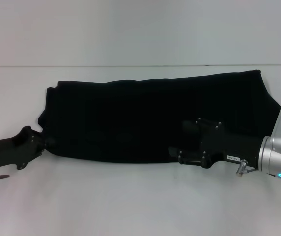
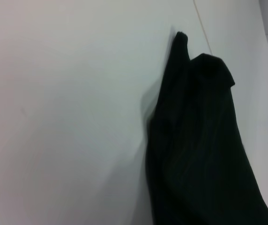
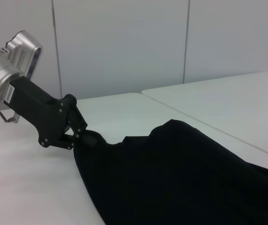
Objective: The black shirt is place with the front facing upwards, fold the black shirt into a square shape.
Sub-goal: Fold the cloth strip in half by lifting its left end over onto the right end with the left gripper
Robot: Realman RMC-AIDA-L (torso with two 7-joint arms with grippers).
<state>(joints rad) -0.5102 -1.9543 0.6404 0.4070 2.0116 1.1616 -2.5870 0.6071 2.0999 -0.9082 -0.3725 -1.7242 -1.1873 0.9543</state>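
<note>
Head view: the black shirt lies on the white table as a long band folded lengthwise, plain black with no lettering showing on the exposed face. Its far edge runs close to a thin seam line in the tabletop; its near edge is a fairly straight fold. The end toward the robot's right is wider and squarer, while the end toward the robot's left is narrower and slightly bunched. Bare table lies open on the near side of the shirt and beyond its far edge.

The left gripper sits at the shirt's left end, at the near corner, touching the cloth. The right gripper reaches over the shirt's near edge toward its right half, its black body lying above the fabric. A small white label with tiny print sits on that gripper's body, too small to read. Whether its fingers are parted or closed cannot be told, since black parts merge with black cloth.

Left wrist view: the shirt shows as a dark draped mass with two raised peaks of cloth, lifted slightly off the pale table.

Right wrist view: across the shirt, the left gripper has its fingers closed on a pinch of the shirt's corner, raising it off the table. A small label on its black body is unreadable.
</note>
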